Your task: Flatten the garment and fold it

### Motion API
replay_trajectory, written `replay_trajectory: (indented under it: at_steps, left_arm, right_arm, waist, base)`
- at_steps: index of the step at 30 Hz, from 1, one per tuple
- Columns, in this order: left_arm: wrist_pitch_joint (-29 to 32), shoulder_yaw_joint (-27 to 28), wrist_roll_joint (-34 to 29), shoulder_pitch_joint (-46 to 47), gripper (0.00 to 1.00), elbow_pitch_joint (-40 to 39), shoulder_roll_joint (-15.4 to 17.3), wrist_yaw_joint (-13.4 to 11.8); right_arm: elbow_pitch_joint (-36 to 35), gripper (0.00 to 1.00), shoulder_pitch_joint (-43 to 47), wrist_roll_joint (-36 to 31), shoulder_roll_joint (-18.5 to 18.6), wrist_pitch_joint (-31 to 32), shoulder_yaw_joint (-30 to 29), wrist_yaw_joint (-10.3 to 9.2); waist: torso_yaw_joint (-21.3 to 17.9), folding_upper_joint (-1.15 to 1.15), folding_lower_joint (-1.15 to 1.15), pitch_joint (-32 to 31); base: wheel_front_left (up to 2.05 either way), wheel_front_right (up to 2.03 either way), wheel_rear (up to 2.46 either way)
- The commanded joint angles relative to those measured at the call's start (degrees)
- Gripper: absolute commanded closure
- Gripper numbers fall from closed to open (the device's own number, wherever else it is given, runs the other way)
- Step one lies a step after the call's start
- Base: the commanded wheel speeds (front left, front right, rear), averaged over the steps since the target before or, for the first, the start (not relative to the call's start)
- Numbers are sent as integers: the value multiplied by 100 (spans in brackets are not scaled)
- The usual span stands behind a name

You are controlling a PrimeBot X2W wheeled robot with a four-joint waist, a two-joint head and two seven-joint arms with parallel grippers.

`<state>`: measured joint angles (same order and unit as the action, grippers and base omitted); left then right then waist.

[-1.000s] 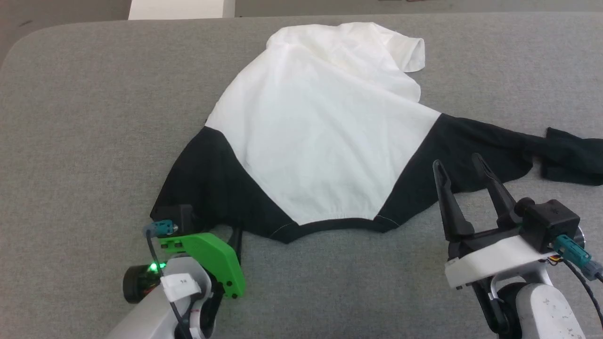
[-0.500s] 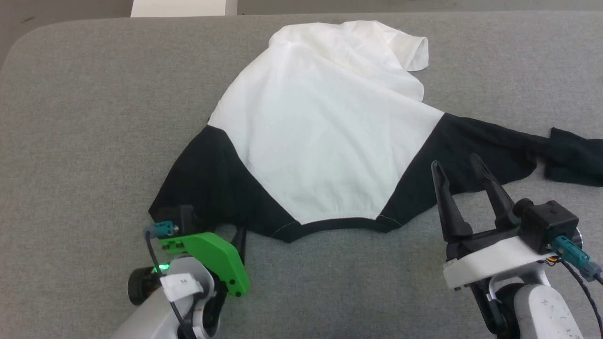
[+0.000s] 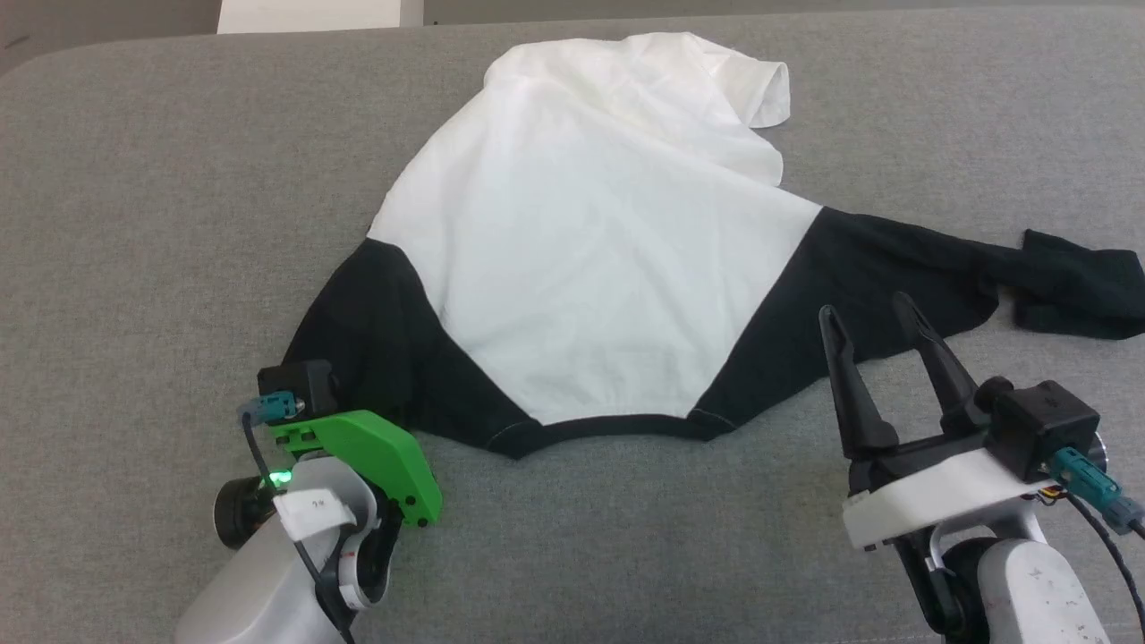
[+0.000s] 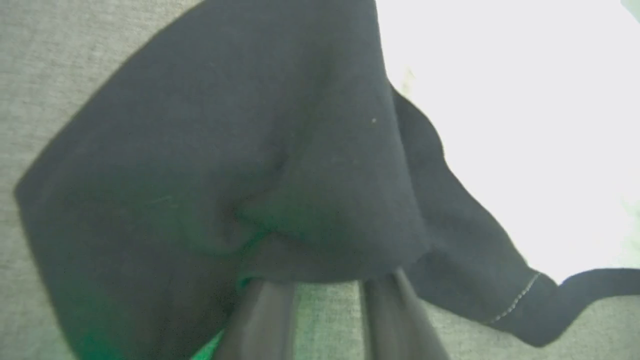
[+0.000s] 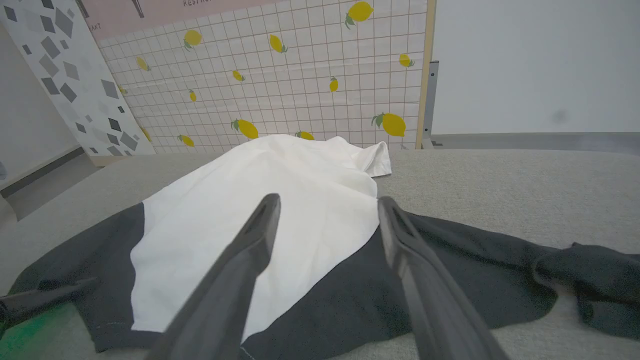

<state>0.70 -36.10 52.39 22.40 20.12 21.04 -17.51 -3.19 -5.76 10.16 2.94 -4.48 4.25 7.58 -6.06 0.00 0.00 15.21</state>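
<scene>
A grey fabric-covered tabletop [image 3: 134, 224] carries everything, and the garment [image 3: 581, 268] lies spread across its middle, neck toward the robot and white body reaching to the far edge. At the near left, the left pincer [image 4: 325, 295] reaches in from beneath a green housing [image 3: 358, 452] to the near edge of the left black sleeve [image 3: 376, 340], which lies folded in close against the body. In the left wrist view its two fingers [image 4: 265, 320] stand fairly close together and their tips are buried under puckered black cloth, so I cannot tell whether they are clenched on the sleeve or merely pushed beneath it. The black collar trim [image 3: 608, 422] curves along the near edge of the white panel. At the far end a white hem corner [image 3: 765, 89] is flipped over on itself. The right black sleeve [image 3: 894, 268] stretches out to the right, and its end [image 3: 1073, 286] is bunched in a loose heap near the view's edge. At the near right, the right pincer [image 3: 863, 306] is released, fingers spread wide and grasping nothing, its tips pointing at that sleeve's near edge. The right wrist view shows a tiled panel with lemons [image 5: 300, 75] standing beyond the tabletop.
</scene>
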Motion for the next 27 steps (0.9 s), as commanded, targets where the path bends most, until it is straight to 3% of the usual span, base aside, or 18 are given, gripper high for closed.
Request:
replay_trajectory:
  at_steps: [1, 9, 16, 27]
  left_arm:
    - [-26, -33, 45, -35, 100, 119, -14, 43]
    - [-383, 171, 155, -241, 100, -74, 32, 96]
    - [-403, 225, 182, -328, 100, -251, 121, 31]
    - [-398, 154, 139, -211, 100, -317, 76, 51]
  right_arm:
    - [-16, 0, 5, 16, -6, 20, -34, -9]
    - [467, 0, 149, 729, -6, 954, -708, -9]
    - [1512, 0, -284, 1447, -6, 1915, -1130, -9]
    - [2521, 0, -1031, 1457, -6, 2192, -1041, -9]
  waist:
    - [9, 0, 0, -3]
    - [93, 0, 0, -26]
    - [215, 0, 0, 80]
    - [313, 0, 0, 201]
  base:
    - [0, 0, 0]
    - [0, 0, 0]
    - [0, 0, 0]
    - [0, 0, 0]
